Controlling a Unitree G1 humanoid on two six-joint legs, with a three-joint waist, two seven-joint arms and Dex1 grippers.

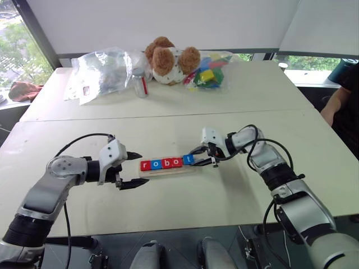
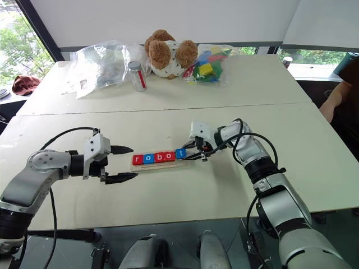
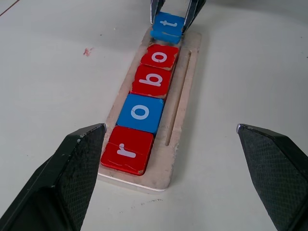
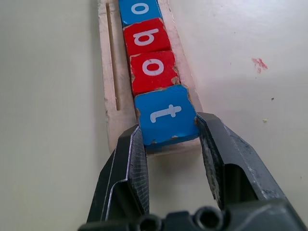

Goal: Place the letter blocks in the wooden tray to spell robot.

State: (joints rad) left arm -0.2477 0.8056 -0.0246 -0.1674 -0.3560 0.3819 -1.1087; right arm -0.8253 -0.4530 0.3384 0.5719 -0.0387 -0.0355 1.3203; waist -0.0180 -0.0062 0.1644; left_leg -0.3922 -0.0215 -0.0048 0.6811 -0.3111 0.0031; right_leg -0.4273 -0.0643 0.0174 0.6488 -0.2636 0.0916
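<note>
Near the table's front edge, the wooden tray [image 1: 168, 170] spells robot; right gripper [image 4: 168, 137] grips t block [image 4: 166, 117], left gripper [image 1: 133, 169] wide.

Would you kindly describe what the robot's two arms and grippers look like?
Both arms are silver-grey metal segments with black joints and loose black cables looping outside. Each wrist carries a white block. The left gripper and right gripper each have two black, tapered fingers with finely textured inner faces.
</note>
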